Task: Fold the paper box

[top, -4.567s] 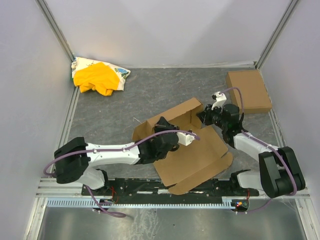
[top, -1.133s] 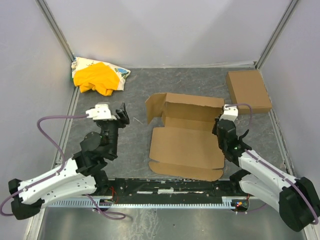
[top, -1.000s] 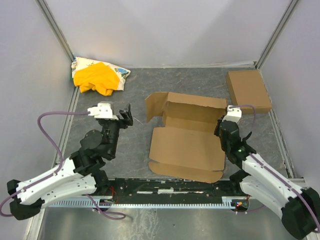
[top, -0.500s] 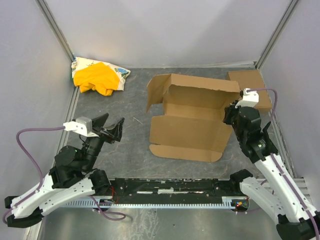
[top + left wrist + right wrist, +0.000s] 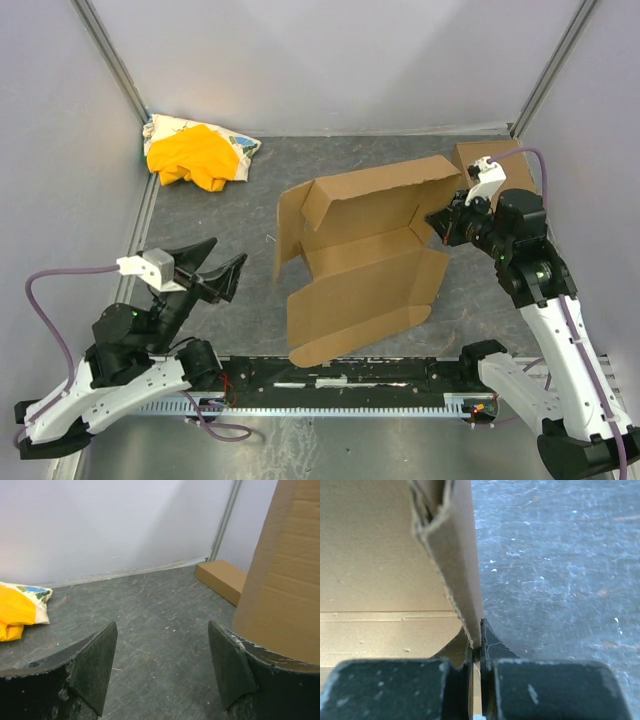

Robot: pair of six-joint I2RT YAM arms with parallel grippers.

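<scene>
The paper box [image 5: 360,255] is a brown cardboard mailer with a raised back wall and flaps. It lies mid-table, tilted, with its right end lifted. My right gripper [image 5: 447,222] is shut on the box's right edge. In the right wrist view the cardboard wall [image 5: 455,555] runs down into the pinch of the right gripper [image 5: 476,645]. My left gripper [image 5: 215,265] hangs open to the left of the box, apart from it. In the left wrist view the left gripper [image 5: 161,627] holds nothing, and the box [image 5: 285,580] rises at the right.
A smaller folded brown box [image 5: 520,172] sits at the back right, partly behind the right arm; the left wrist view shows this small box [image 5: 222,577] too. A yellow cloth [image 5: 195,155] on a printed bag lies at the back left. White walls enclose the table.
The right gripper has lifted and swung the box's right end, so the box now lies tilted and turned. The left arm has drawn back toward the near left, its jaws wider.
</scene>
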